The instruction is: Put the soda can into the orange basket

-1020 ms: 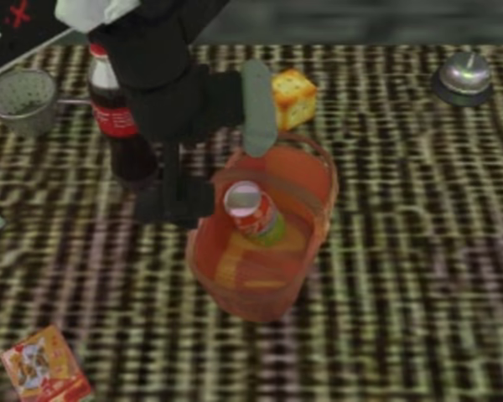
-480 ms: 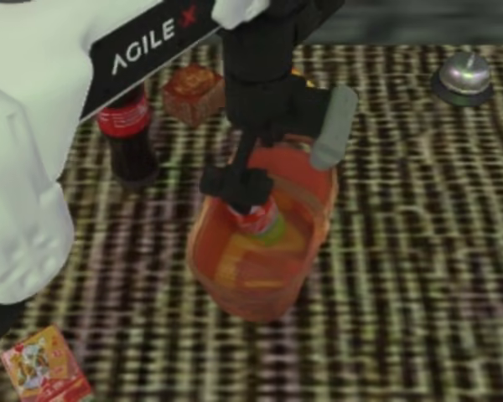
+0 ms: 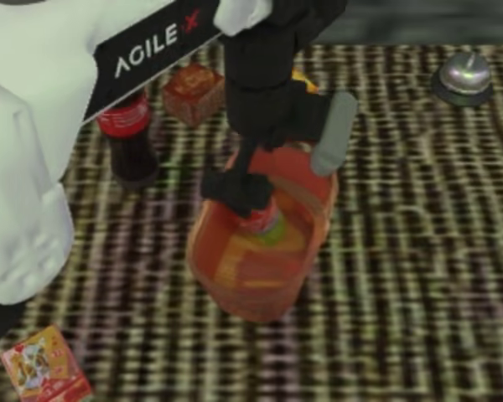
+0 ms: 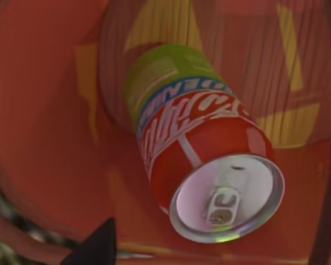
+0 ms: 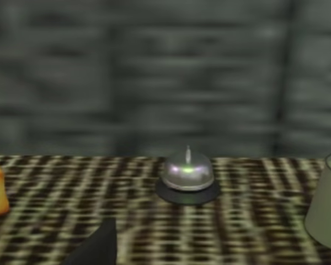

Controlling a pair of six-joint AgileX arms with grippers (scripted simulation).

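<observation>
The small red-and-lime soda can (image 4: 201, 143) leaned inside the orange woven basket (image 3: 208, 260); the left end effector (image 3: 239, 191) hovered over it, its spread indeterminable.

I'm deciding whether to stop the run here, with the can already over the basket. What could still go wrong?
The soda can lies tilted inside the orange basket, not upright; it may roll or settle against the wall.

The left gripper hangs directly over the can's top, close to the basket's handle; pulling away could catch the handle and drag the basket.

The cola bottle stands right beside the left arm and might get knocked.
</observation>
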